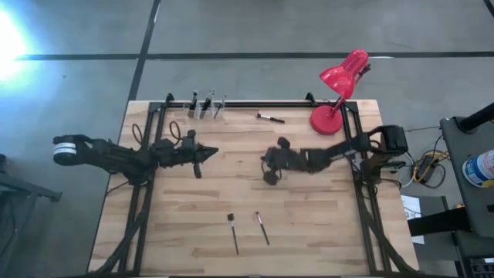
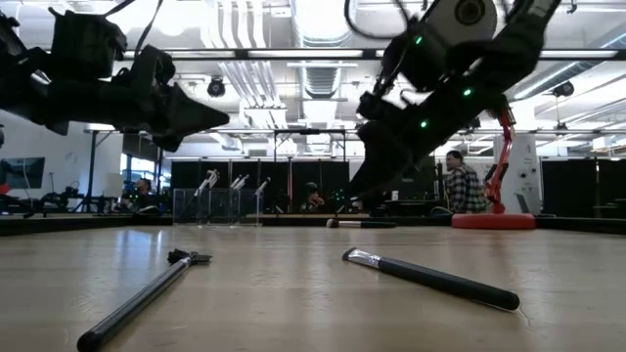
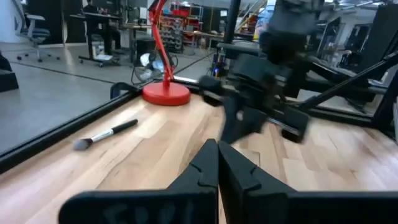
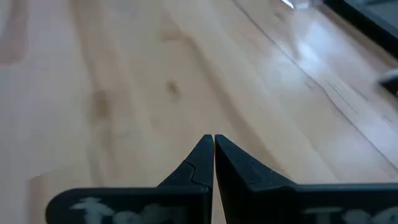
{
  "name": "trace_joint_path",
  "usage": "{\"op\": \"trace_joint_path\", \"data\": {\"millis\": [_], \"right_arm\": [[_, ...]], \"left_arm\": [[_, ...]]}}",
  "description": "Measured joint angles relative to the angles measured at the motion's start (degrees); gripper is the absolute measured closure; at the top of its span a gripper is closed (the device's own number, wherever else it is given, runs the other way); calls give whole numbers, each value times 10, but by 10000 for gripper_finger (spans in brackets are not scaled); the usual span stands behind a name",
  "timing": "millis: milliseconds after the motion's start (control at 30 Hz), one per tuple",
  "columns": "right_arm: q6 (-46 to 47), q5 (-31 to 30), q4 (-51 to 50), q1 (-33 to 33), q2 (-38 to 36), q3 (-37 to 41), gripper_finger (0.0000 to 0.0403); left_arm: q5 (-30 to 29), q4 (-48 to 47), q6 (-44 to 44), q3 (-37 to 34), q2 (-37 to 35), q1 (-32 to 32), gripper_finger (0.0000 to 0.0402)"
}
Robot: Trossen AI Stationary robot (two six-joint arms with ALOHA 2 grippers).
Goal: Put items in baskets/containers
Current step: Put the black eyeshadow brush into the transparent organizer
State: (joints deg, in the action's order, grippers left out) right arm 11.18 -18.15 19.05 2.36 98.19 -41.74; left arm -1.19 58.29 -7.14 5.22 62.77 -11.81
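Your left gripper [image 1: 210, 152] hangs above the table [image 1: 309, 224] on the near-left side of the red lamp [image 1: 337, 91], well apart from it, with its fingers [image 3: 208, 165] pressed tip to tip and nothing between them. Far back along the edge, to the left of the lamp, you have the clear containers [image 1: 204, 108] with a few brushes standing upright in them. Near the front edge, well away from the lamp, two brushes lie flat on the wood: the left brush [image 1: 233, 232] and, just beside it but not touching, the right brush [image 1: 262, 228]. A further brush [image 1: 271, 117] lies by the back edge, between the containers and the lamp base, closer to the lamp; in the left wrist view it shows a dark handle and a pale bristle end. Your right gripper [image 1: 270, 171] is lowered toward the middle of the table, in front of the lamp and to its left, and its fingers [image 4: 205, 155] are closed against each other, holding nothing, with bare wood beneath them.
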Motion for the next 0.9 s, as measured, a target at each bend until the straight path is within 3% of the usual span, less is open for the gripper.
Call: {"op": "trace_joint_path", "data": {"millis": [67,167,467,733,900], "right_arm": [[8,42,0,32,0,-1,394],[24,61,-2,26,0,-6,394],[247,57,-135,-138,0,-50,384],[401,-5,-320,-234,8,-144,303],[443,9,-409,-246,49,-224,257]], "left_arm": [[1,0,-1,-3,1,0,401],[1,-3,-1,-10,1,0,401],[1,-6,-4,-19,3,0,401],[1,-7,-5,-19,2,0,401],[1,-10,-6,-18,2,0,401]]}}
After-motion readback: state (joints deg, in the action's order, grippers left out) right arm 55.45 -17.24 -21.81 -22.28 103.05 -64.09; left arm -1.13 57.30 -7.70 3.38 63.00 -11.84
